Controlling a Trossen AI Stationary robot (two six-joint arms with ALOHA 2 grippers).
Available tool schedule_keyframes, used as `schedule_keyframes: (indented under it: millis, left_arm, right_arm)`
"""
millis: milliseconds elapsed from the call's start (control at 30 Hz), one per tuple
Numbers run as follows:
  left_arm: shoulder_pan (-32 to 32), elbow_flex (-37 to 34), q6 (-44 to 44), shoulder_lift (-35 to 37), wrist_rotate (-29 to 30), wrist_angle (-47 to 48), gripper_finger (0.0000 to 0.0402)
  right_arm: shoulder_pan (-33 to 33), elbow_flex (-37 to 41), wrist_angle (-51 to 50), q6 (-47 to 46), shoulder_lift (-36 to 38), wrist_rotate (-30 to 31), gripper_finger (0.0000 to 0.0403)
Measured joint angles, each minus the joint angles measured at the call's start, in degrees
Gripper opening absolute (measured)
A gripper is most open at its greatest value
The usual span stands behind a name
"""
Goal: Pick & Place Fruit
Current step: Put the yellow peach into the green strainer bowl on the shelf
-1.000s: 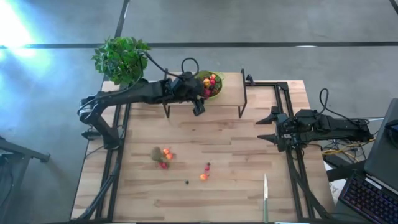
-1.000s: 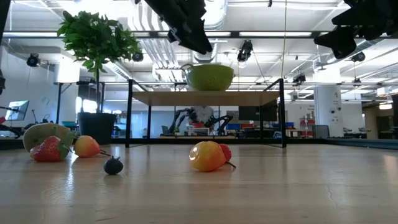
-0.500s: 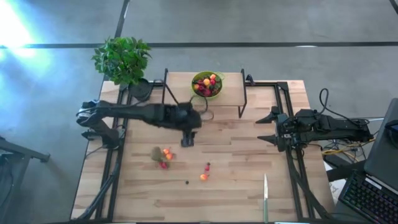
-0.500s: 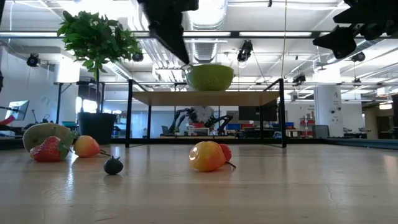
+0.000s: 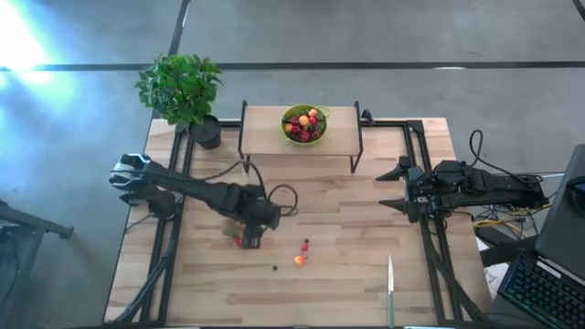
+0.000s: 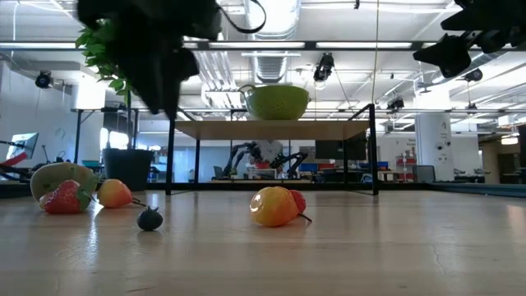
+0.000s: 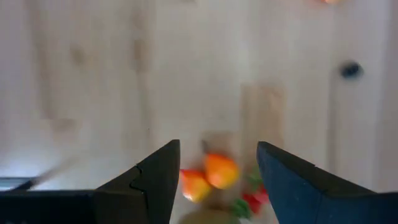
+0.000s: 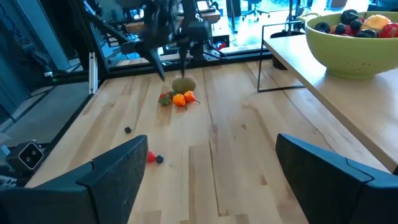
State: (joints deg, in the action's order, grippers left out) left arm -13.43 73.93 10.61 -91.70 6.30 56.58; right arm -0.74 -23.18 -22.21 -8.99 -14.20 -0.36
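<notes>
Left gripper poised above the fruit cluster on the pale wooden butcher-block table, dark fingers parted and holding nothing. Directly beneath: fuzzy brown kiwi, red toy strawberry and small orange toy fruits, all touching or just beside one another, left of the table's middle. To their right, apart from that cluster, a yellow-orange toy fruit touching a small red berry; nearer the front edge, a lone dark purple berry. More toy fruit heaped in the lime-green round bowl on the raised wooden shelf at the far side. Right gripper waiting at the right edge, jaws spread wide and empty. Slim knife with green handle lying near the front right. Leafy green potted plant at the far left corner.
</notes>
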Motion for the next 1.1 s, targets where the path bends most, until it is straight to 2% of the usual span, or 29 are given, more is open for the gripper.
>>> schedule_keyframes:
  millis: [100, 267, 733, 1100]
  left_arm:
    - [-2.3, -2.3, -2.2, 0.0, -2.7, -0.4, 0.0218]
    - [-5.5, -5.6, -4.6, 0.0, -2.8, -1.3, 0.0218]
    - [-5.7, -12.1, -7.8, 0.0, -2.0, -6.2, 0.0218]
    - [-4.1, -16.2, -9.9, 0.0, 1.3, -8.1, 0.0218]
  right_arm:
    - [0.0, 0.0, 0.0, 0.0, 0.0, 0.0, 0.0337]
    - [0.0, 0.0, 0.0, 0.0, 0.0, 0.0, 0.0321]
    - [0.0, 0.0, 0.0, 0.0, 0.0, 0.0, 0.0290]
    - [0.0, 0.0, 0.0, 0.0, 0.0, 0.0, 0.0313]
